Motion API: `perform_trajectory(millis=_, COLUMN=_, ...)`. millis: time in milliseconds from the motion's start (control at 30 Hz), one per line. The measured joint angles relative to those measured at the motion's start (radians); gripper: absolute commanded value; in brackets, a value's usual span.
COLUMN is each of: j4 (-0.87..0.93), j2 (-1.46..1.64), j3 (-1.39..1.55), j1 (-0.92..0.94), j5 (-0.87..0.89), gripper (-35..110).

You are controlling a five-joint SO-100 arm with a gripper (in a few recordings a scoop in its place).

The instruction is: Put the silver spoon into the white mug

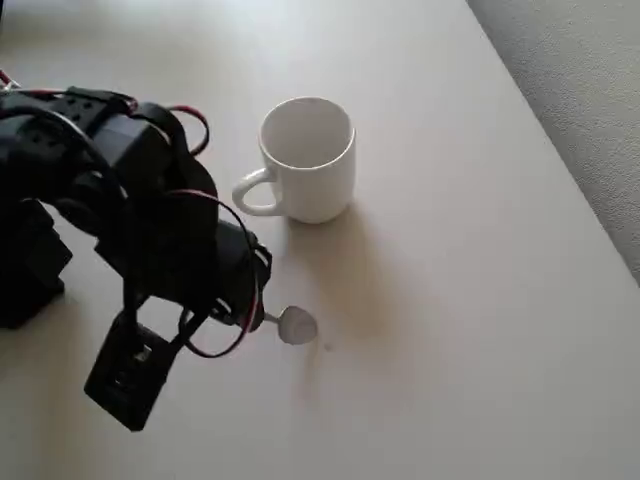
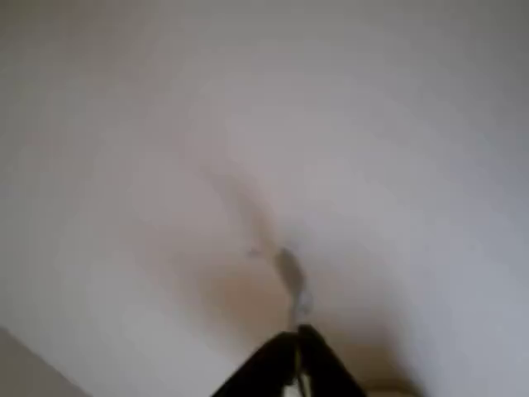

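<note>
silver spoon (image 1: 296, 325) below upright, empty white mug (image 1: 308, 158).

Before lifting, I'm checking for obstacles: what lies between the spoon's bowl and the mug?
Only bare table between the silver spoon and the white mug, overhead view.

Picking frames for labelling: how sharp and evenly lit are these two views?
Overhead view: fairly sharp, soft light, the mug throws a faint shadow down-right. Wrist view: blurred and hazy; the spoon is a dark smear ahead of the tool.
</note>
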Motion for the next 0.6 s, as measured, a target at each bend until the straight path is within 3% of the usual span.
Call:
perform_trajectory(millis=267, j4=0.005, j2=-0.002, j3=0.000, j1=0.000, j5=-0.006, gripper=-2)
perform_trajectory(millis=600, j4=0.000, j2=-0.219, j3=-0.008, j1=-0.003, j5=-0.117, gripper=-1)
